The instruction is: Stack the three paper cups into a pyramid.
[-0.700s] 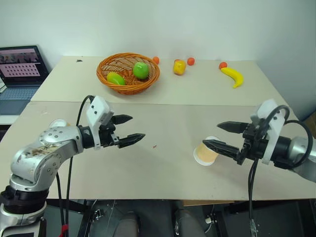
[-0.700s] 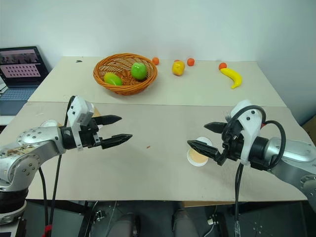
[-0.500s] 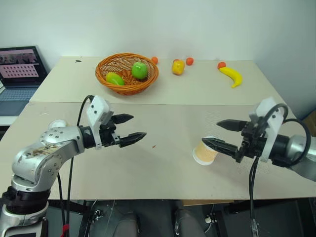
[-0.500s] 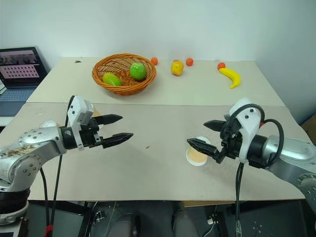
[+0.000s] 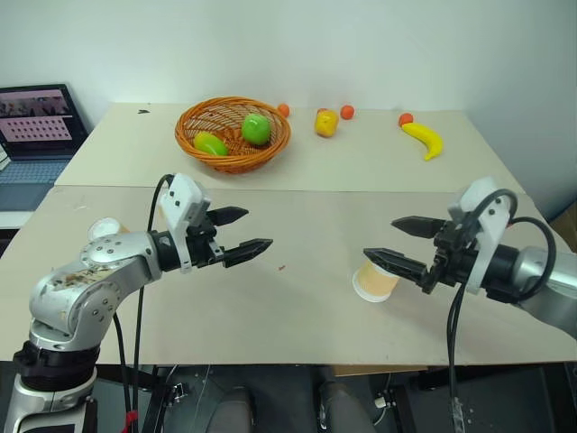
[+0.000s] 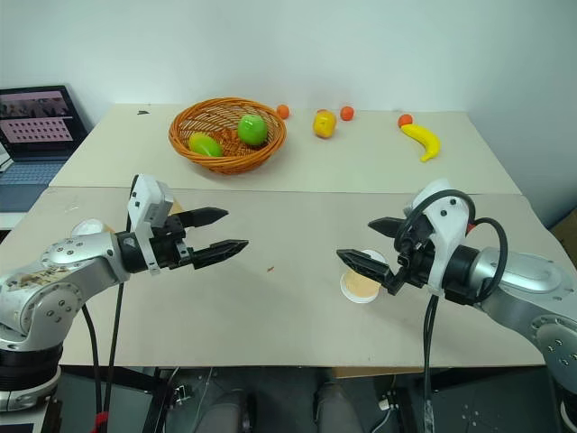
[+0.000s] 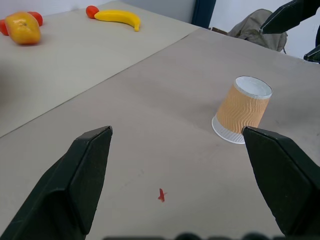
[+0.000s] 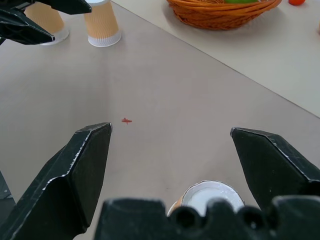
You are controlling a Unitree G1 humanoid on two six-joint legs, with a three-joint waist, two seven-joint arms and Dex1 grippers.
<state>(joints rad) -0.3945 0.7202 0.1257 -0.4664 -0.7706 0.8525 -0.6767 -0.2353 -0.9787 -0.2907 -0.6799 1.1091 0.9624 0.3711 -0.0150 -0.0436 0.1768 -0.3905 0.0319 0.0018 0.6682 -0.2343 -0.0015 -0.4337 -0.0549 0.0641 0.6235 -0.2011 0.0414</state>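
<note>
Scanning the head views from left to right, we first note the laptop [image 5: 36,122] at the upper left edge, then two of the paper cups: one cup rim [image 5: 105,226] peeks out behind the left arm at mid-left, and the right wrist view shows that pair standing upside down side by side, the far cup [image 8: 46,22] partly behind a finger and its neighbour [image 8: 102,26] just beside it. We cannot tell whether they touch.

The left gripper [image 5: 239,233] hangs above the table [image 5: 297,307] at centre-left, jaws spread wide, nothing between them. Behind it sits the basket [image 5: 233,135] with green fruit.

Right of centre, the third cup [image 5: 374,279] stands inverted, white base up, just below the right gripper [image 5: 397,244], whose jaws are also spread wide and empty. A banana [image 5: 425,139] lies at the upper right.

Our judgement: no stacking has begun; the step in hand is grasping one of the pair at the left with the left gripper. To do it well, we would lower the jaws to straddle the cup mid-wall, close gently to avoid crushing the paper, and keep it upright for carrying.
</note>
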